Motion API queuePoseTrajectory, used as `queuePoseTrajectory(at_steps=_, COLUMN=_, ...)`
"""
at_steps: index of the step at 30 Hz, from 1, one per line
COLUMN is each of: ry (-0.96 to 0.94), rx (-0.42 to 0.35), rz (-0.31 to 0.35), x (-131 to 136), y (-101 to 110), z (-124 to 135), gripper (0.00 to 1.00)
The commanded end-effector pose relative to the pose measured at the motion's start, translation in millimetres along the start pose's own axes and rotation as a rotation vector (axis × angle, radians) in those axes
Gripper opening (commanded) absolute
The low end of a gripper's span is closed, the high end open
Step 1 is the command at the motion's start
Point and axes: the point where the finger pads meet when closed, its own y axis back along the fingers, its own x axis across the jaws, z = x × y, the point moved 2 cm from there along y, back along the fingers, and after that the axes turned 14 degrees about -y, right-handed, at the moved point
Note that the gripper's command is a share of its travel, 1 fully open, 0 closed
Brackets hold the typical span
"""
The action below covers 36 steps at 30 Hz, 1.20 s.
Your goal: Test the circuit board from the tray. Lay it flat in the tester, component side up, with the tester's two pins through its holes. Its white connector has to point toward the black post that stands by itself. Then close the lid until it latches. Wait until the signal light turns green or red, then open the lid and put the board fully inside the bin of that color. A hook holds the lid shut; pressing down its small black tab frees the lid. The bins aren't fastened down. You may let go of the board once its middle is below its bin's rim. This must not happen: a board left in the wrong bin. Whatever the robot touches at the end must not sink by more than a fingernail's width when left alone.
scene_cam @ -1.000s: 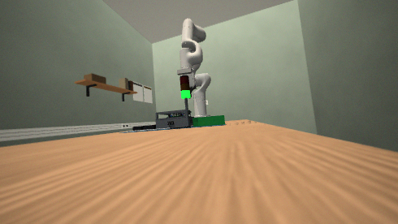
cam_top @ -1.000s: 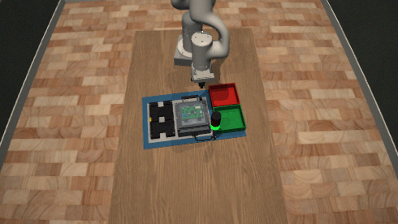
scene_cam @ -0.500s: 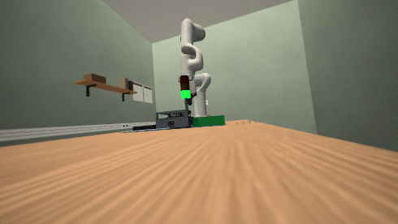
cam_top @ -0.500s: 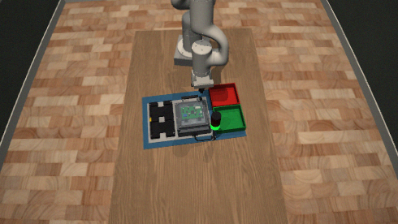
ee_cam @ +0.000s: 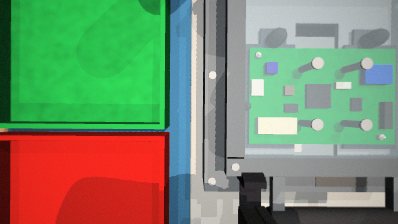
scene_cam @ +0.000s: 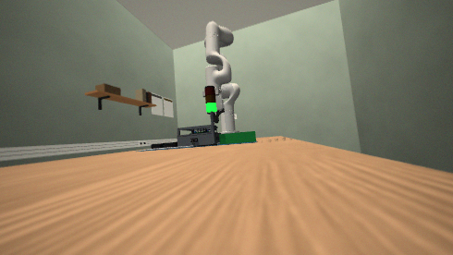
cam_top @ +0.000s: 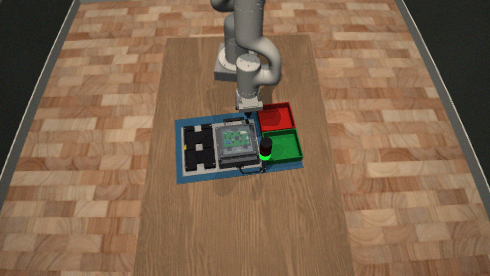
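Circuit board point(cam_top: 236, 138) point(ee_cam: 318, 96) lies under the closed lid point(cam_top: 251, 131) point(ee_cam: 236, 90); the signal light point(cam_top: 265, 157) point(scene_cam: 211, 107) glows green. I have the gripper point(cam_top: 248, 116) point(ee_cam: 253, 181) fingers together.

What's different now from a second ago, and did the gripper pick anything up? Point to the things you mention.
The shut black-fingered gripper point(cam_top: 248, 116) point(scene_cam: 216, 117) has come down toward the grey tester's point(cam_top: 239, 162) point(scene_cam: 198, 139) point(ee_cam: 235, 100) edge nearest the robot's base. I see nothing taken hold of or let go. Unchanged: the green circuit board point(cam_top: 236, 138) point(scene_cam: 202, 130) point(ee_cam: 342, 107) under the closed lid, the lit green signal light point(cam_top: 265, 157) point(scene_cam: 211, 107), and the red plastic-looking bin point(cam_top: 276, 119) point(ee_cam: 90, 160) and green one point(cam_top: 286, 146) point(scene_cam: 238, 137) point(ee_cam: 50, 50).
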Motion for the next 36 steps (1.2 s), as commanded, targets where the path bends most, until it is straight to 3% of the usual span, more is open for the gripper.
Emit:
queuePoseTrajectory(at_steps=1, ry=0.000, rx=0.001, rz=0.000, x=0, y=0, z=-1, gripper=0.00)
queuePoseTrajectory(at_steps=18, ry=0.000, rx=0.001, rz=-0.001, x=0, y=-24, z=-1, gripper=0.00)
queuePoseTrajectory(at_steps=36, ry=0.000, rx=0.001, rz=0.000, x=0, y=-27, z=-1, gripper=0.00)
